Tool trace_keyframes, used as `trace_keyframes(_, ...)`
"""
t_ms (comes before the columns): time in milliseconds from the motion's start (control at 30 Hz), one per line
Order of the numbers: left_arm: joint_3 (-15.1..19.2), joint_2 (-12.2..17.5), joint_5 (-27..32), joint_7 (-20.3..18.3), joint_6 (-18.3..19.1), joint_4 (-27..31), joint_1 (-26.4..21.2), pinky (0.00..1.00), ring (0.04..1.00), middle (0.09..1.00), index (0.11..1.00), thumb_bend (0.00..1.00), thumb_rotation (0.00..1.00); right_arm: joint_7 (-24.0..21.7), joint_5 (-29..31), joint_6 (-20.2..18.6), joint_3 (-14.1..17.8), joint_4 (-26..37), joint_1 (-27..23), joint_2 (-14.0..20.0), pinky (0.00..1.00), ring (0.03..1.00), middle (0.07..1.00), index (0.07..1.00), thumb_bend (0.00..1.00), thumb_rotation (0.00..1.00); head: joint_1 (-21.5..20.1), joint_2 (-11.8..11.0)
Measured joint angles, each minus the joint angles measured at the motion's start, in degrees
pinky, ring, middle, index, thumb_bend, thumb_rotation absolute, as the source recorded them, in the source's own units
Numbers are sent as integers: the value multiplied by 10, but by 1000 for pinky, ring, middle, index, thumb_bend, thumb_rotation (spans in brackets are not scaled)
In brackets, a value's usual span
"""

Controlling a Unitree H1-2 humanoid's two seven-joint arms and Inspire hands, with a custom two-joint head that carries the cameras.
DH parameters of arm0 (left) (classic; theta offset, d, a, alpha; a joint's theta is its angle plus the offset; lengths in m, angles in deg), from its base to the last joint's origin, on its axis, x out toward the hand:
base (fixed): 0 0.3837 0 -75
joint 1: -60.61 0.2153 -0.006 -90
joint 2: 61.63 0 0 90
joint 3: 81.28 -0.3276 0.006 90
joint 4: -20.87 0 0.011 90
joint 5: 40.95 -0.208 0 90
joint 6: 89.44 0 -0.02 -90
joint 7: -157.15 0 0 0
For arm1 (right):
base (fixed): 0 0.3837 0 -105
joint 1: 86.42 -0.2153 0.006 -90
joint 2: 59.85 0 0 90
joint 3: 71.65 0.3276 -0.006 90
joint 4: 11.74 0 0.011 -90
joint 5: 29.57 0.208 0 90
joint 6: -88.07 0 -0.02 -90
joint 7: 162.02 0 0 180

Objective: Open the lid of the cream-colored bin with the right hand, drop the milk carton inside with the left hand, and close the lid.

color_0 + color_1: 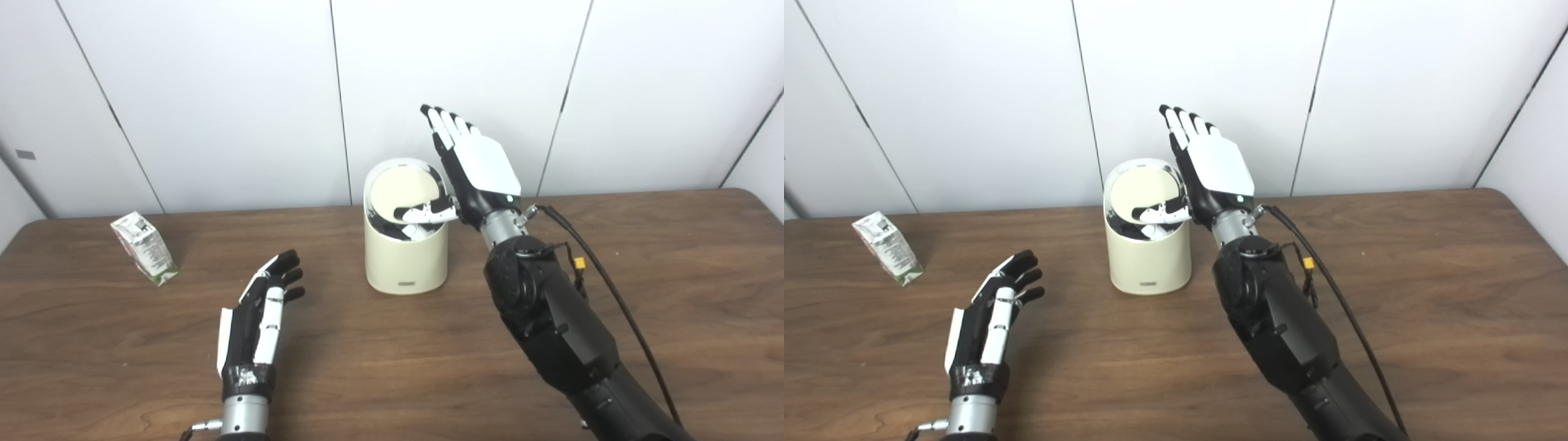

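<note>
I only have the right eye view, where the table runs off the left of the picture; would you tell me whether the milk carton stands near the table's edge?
Observer: No. The left eye view shows the table's far left corner, and the milk carton stands well inside it.
Operator: Thank you. Is anything on the wall out there?
Observer: Only a small grey plate, up and left of the carton.

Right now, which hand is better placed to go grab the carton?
Left. The left hand is open and free, on the milk carton's side of the table. The right hand is up at the bin, thumb across its tilted lid.
</note>
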Motion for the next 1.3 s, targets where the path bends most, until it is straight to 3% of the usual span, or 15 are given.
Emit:
trace_keyframes(167, 0, 0, 0, 0, 0, 0, 0, 764, 819, 833, 835, 192, 756, -15, 12, -5, 9, 10, 14, -4, 1000, 1000, 1000, 1000, 772, 819, 0, -1)
trace_keyframes(333, 0, 0, 0, 0, 0, 0, 0, 759, 814, 827, 830, 189, 753, -27, 28, -6, 19, 12, 32, -7, 1000, 1000, 1000, 1000, 782, 973, -1, -1)
trace_keyframes(633, 0, 0, -1, 0, 0, 0, 0, 763, 814, 826, 827, 192, 770, -34, 62, -1, 34, 46, 36, -16, 1000, 1000, 1000, 1000, 816, 1000, 1, -4)
trace_keyframes(867, 0, 1, -2, 0, 0, 0, 0, 765, 816, 824, 820, 182, 769, -44, 84, 4, 45, 156, 125, -14, 1000, 1000, 1000, 1000, 848, 998, 4, -6)
trace_keyframes(900, 0, 1, -2, 0, 0, 0, 0, 761, 813, 823, 818, 177, 766, -46, 86, 3, 47, 167, 140, -15, 990, 1000, 1000, 1000, 800, 995, 3, -6)
trace_keyframes(1000, 1, 2, -1, -2, -1, 0, 0, 759, 814, 824, 816, 174, 757, -37, 105, 15, 61, 198, 182, -21, 917, 982, 993, 985, 529, 998, 2, -7)
trace_keyframes(1033, 1, 2, 0, -2, -2, 0, 0, 761, 813, 823, 817, 174, 753, -23, 117, 33, 71, 202, 199, -26, 866, 946, 961, 945, 406, 993, 2, -8)
trace_keyframes(1133, 2, 5, 1, -3, -3, 0, 0, 752, 807, 821, 817, 175, 747, 20, 153, 91, 99, 204, 243, -40, 821, 904, 907, 887, 217, 989, 4, -15)
trace_keyframes(1300, 3, 6, 2, -3, -3, 0, 0, 745, 802, 820, 813, 180, 727, 67, 239, 208, 141, 180, 312, -54, 798, 874, 877, 856, 190, 933, 2, -14)
